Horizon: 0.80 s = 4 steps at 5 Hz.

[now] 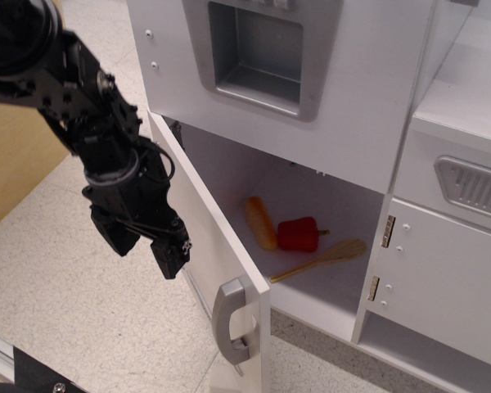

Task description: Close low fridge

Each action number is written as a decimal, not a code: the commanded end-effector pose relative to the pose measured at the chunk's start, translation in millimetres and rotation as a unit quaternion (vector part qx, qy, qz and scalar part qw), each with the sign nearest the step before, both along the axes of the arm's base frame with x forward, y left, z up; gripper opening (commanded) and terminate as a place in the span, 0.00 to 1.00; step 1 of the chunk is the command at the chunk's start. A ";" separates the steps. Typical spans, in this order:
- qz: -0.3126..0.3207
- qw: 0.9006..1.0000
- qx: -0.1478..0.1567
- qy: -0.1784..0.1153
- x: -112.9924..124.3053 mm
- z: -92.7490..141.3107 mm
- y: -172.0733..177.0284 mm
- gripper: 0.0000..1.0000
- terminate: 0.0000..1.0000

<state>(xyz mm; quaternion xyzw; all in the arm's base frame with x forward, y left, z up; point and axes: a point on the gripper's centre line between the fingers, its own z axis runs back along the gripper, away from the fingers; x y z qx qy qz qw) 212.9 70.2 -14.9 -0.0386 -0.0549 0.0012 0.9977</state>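
The low fridge (311, 205) is the bottom white compartment of the toy fridge, and it stands open. Its flat white door (221, 246) swings out toward me, with a silver-grey handle (231, 321) at its free edge. Inside lie an orange carrot (260, 222), a red pepper (299, 234) and a wooden spoon (323, 259). My black gripper (145, 249) hangs just left of the door's outer face, fingers pointing down and apart, holding nothing. I cannot tell whether it touches the door.
The upper white door with a recessed grey dispenser (258, 49) is shut above. A white cabinet with a grey vent panel (475, 188) stands to the right. A wooden panel (16, 155) is at the left. Speckled floor (65, 311) lies below the gripper.
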 end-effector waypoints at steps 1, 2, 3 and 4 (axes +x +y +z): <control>0.008 1.000 0.003 -0.023 14.4 -21.1 -8.9 1.00 0.00; 0.019 0.999 -0.003 -0.027 26.9 -30.4 -22.8 1.00 0.00; 0.033 0.999 0.000 -0.029 42.6 -35.7 -35.8 1.00 0.00; 0.049 0.998 -0.008 -0.027 59.7 -34.7 -51.0 1.00 0.00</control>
